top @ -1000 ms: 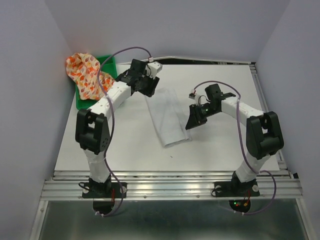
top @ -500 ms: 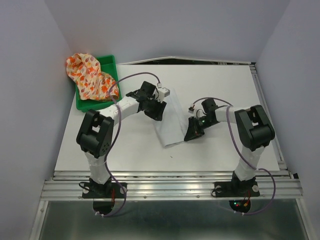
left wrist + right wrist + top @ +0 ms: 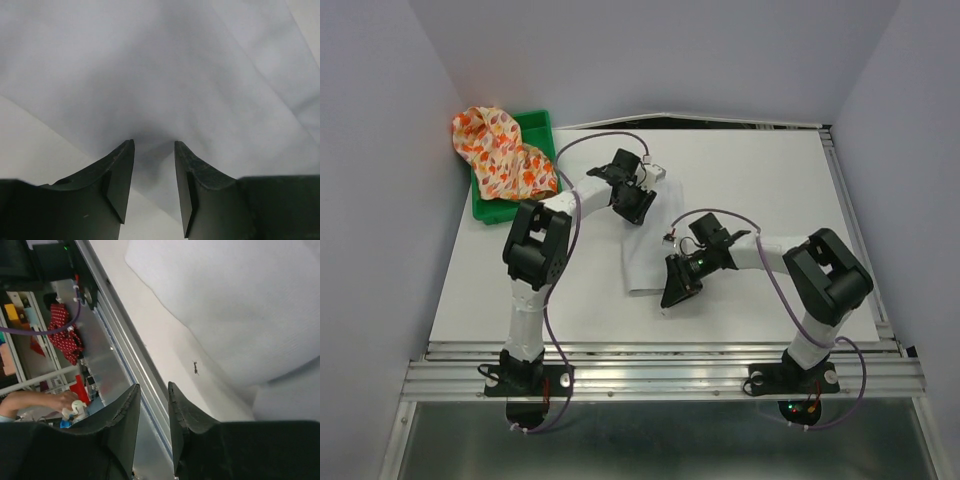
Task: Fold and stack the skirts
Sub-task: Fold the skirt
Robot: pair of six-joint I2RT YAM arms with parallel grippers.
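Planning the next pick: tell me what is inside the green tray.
The floral-print skirt lies bunched in the green tray, draping over its far-left rim. Anything beneath the cloth is covered.

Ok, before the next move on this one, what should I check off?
1. Left gripper over the white skirt, jaws apart: ok.
2. Left fingers gripping the cloth: not ok; the cloth lies right under the fingertips.
3. Right gripper empty, jaws a narrow gap apart, off the white skirt's near corner: ok.
4. White skirt lying as a narrow strip on the table: ok.
5. Floral skirt folded: not ok; it is bunched over the green tray.
6. Skirts stacked: not ok; they lie apart.
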